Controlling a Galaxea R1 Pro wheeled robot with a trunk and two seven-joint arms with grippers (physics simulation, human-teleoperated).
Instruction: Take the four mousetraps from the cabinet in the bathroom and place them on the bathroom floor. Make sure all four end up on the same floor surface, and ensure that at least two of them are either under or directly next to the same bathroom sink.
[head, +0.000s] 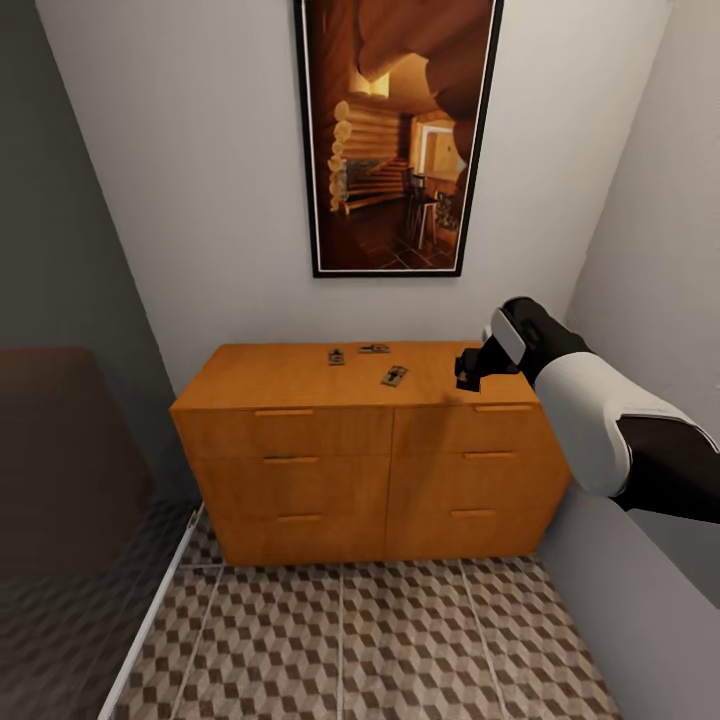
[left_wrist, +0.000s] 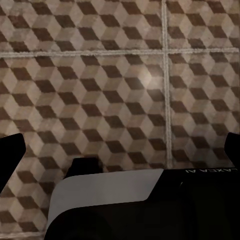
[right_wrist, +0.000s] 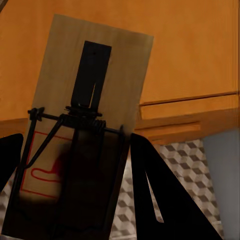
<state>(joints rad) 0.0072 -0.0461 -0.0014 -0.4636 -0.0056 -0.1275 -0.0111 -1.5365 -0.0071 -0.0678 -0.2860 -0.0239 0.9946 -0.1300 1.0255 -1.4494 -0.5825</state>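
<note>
From the head, the right gripper (head: 466, 374) hangs over the cabinet (head: 300, 440) top's right end, three mousetraps (head: 394, 376) lying there. Its wrist camera shows a fourth mousetrap (right_wrist: 85, 120) clamped between its fingers. The left wrist camera sees floor (left_wrist: 120, 80), its fingers apart.

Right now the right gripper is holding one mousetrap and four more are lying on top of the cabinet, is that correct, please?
Not quite: three mousetraps lie on the cabinet top, not four, as the head view shows. The rest holds: the right gripper is shut on one mousetrap, seen up close in the right wrist view.
</note>
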